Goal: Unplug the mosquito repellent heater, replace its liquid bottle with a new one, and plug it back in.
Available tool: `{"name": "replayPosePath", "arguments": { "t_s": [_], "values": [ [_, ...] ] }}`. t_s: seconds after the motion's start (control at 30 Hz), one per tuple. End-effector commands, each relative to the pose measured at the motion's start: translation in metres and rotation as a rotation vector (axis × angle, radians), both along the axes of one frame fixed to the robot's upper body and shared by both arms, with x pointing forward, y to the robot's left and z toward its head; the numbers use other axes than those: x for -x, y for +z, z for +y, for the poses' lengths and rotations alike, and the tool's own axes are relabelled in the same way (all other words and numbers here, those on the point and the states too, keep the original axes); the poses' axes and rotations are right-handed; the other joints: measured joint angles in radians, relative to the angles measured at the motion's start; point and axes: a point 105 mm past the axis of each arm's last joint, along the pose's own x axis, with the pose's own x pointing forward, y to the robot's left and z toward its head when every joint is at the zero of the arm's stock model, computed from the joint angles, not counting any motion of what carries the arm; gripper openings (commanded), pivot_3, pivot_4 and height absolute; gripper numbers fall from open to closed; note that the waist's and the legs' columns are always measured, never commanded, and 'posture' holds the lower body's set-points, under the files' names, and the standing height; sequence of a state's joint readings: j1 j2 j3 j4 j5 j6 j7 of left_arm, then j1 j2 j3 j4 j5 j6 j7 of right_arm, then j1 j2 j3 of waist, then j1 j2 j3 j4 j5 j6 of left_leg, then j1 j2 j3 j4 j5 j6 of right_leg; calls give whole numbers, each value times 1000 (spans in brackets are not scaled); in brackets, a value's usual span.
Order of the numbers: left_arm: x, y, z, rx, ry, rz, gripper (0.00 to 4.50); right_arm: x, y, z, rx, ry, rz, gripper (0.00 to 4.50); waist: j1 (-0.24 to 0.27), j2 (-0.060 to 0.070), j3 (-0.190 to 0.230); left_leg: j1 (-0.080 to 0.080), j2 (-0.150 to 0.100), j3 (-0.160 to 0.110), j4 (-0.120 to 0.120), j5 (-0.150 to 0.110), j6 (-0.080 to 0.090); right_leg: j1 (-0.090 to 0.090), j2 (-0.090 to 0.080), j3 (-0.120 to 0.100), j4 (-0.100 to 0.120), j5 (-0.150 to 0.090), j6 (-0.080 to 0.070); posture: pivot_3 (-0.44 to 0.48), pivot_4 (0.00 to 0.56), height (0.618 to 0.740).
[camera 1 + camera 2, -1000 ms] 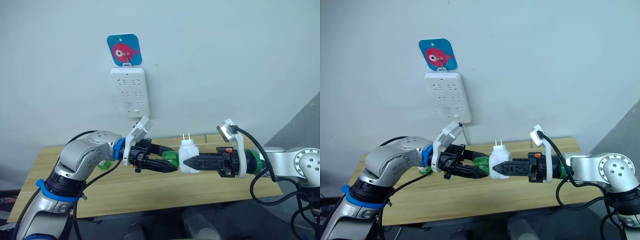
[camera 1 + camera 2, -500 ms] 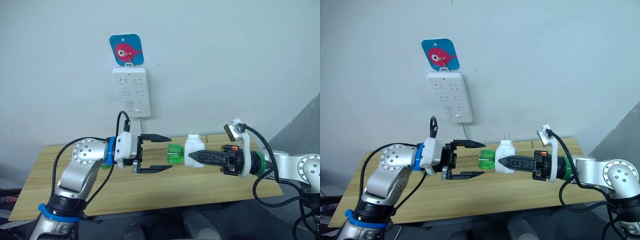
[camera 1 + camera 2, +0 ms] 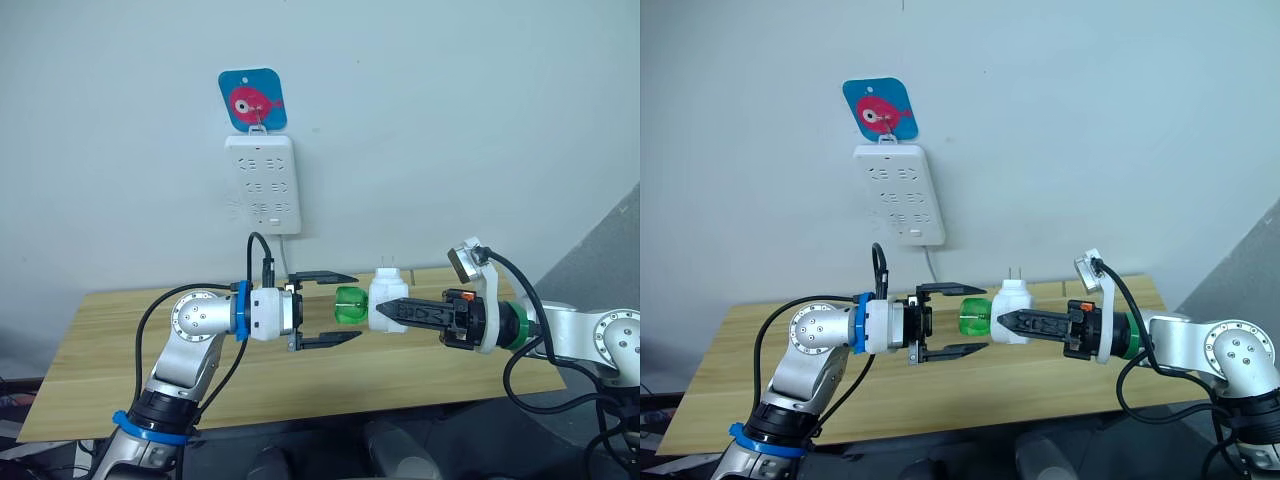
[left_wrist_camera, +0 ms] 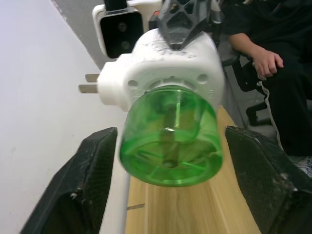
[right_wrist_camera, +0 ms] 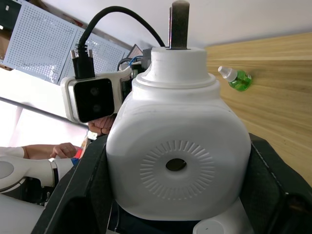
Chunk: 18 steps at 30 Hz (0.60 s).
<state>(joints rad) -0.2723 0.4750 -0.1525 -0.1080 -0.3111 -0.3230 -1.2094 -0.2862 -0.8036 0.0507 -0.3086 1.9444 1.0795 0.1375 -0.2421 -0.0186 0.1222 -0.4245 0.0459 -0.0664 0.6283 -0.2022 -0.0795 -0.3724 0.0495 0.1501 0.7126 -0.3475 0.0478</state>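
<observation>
2 tools are meeting above the desk. The right tool is gripping the mosquito repellent heater, prongs up, its green bottle pointing at the left tool, whose fingers are spread wide above and below the bottle without touching it. The new one is lying on the desk. Behind, a power strip is hanging on the wall.

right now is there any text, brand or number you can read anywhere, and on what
None can be read.
The blue card on the wall carries a pink fish picture, no words.
The socket strip shows faint grey marks, too small to read.
The mosquito repellent heater shows faint small print, too blurred to read, and its green bottle shows no lettering.
</observation>
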Motion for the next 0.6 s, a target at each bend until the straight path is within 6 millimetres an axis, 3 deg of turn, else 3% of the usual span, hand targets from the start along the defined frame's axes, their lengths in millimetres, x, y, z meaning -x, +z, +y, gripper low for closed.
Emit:
{"name": "replayPosePath", "arguments": {
  "t_s": [0.03,0.07,0.3,0.37,0.4,0.47,0.53,0.6],
  "values": [
    [0,10,-5,33,-10,-36,2618,0,15,0,-50,-2,-45,3004,-1,0,0,0,0,0,0,0,0,0,0,0,0,0,0,-238,68,740],
    [0,11,-6,37,-12,-34,2326,0,15,0,-50,-2,-45,3004,-1,0,0,0,0,0,0,0,0,0,0,0,0,0,0,-238,68,740],
    [4,17,-7,17,-48,66,2301,2,16,1,-43,7,-51,3004,-3,0,0,0,0,0,0,0,0,0,0,0,0,0,0,-237,71,740],
    [0,15,-5,-29,-36,240,2301,3,16,1,-33,20,-55,3004,-4,0,0,0,0,0,0,0,0,0,0,0,0,0,0,-237,71,740],
    [-6,14,1,-54,-32,549,2301,5,18,1,-37,33,-66,3004,-4,0,0,0,0,0,0,0,0,0,0,0,0,0,0,-237,71,740],
    [3,14,10,-150,-70,941,2301,6,23,1,-53,49,-82,3004,-6,-1,2,-1,0,-3,0,0,0,-1,0,-2,2,0,0,-215,74,740],
    [4,26,12,-190,-118,1109,2301,9,27,1,-65,85,-96,3004,-7,-1,2,-1,-1,-4,0,0,0,0,1,-4,2,0,0,-212,75,740],
    [0,39,9,-174,-142,1159,2301,14,29,2,-61,123,-101,3004,-5,0,2,-1,-1,-5,0,0,0,0,1,-5,1,0,0,-212,75,740]
  ]
}}
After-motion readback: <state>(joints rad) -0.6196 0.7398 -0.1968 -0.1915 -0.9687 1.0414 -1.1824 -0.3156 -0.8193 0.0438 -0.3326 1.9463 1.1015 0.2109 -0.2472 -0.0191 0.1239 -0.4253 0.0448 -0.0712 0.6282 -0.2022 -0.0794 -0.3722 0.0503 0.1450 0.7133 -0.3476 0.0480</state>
